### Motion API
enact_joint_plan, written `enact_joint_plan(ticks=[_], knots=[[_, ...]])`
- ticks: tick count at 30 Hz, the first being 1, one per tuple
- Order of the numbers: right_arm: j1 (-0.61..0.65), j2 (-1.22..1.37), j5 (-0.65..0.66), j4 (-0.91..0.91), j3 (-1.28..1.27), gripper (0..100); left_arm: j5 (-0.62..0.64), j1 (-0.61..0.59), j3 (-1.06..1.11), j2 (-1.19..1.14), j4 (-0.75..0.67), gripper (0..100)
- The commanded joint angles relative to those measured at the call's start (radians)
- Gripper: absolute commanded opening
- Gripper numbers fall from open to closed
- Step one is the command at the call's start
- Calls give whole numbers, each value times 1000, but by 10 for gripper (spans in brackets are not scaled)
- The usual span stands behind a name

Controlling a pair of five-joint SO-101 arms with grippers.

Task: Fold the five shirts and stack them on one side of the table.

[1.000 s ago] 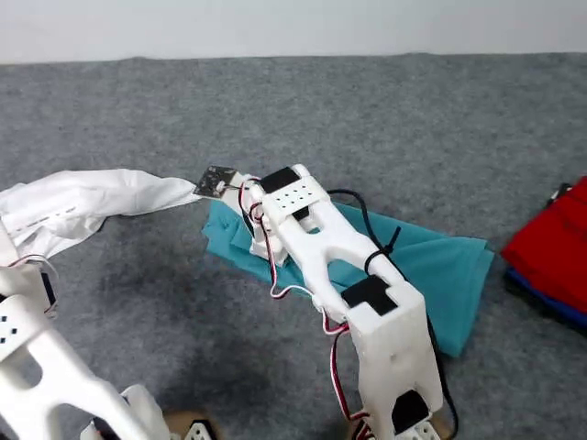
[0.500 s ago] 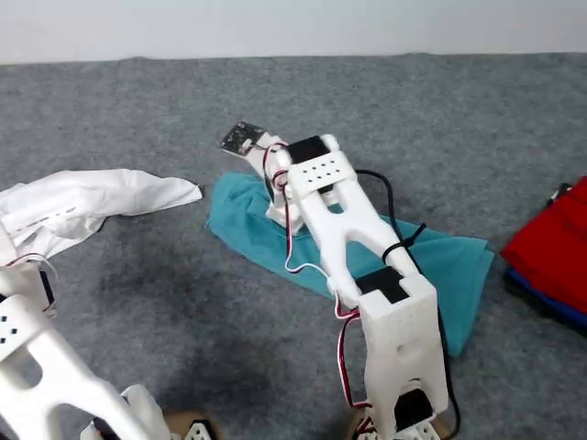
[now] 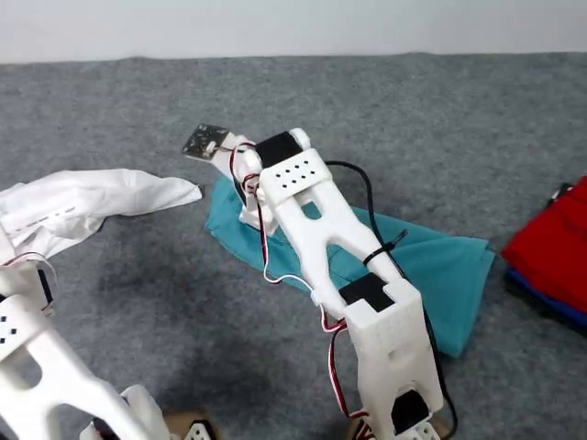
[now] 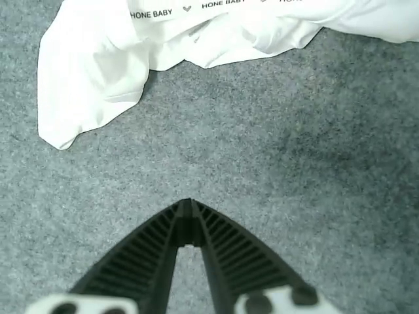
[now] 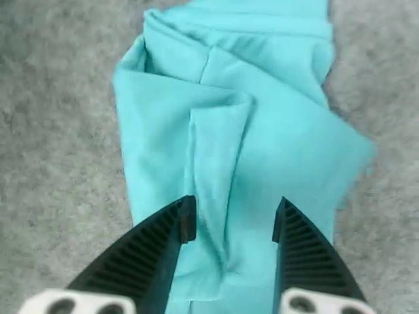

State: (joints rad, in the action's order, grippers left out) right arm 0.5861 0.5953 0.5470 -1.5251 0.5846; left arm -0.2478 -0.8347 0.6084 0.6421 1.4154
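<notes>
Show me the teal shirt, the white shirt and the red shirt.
teal shirt (image 5: pixel 275 131): right wrist view, middle of the cloth.
white shirt (image 4: pixel 91 72): left wrist view, rounded end.
red shirt (image 3: pixel 555 240): high view, top face.

Grey, felt-like surface (image 3: pixel 440 119) stretching from edge to edge here, coarse and speckled up close, with soft shadows darkening it toward the near side. Along the far side a pale, plain wall (image 3: pixel 293 27) meets it in one straight line. Down at the near edge small tan patches (image 3: pixel 180 421) peek out, and over at the right edge sits a small dark item (image 3: pixel 560 192), too small to make out.
</notes>
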Motion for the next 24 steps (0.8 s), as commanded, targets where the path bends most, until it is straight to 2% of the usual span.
enact_joint_plan(ticks=[1,11,17,24], knots=[[30,-15,0,-19,52,204,-9,5,-4,8,-18,2],[81,50,6,-4,46,204,-9,5,13,6,-55,2],[16,157,8,59,52,204,-9,5,13,6,-55,2],[-90,159,107,74,94,204,-9,5,13,5,-55,2]])
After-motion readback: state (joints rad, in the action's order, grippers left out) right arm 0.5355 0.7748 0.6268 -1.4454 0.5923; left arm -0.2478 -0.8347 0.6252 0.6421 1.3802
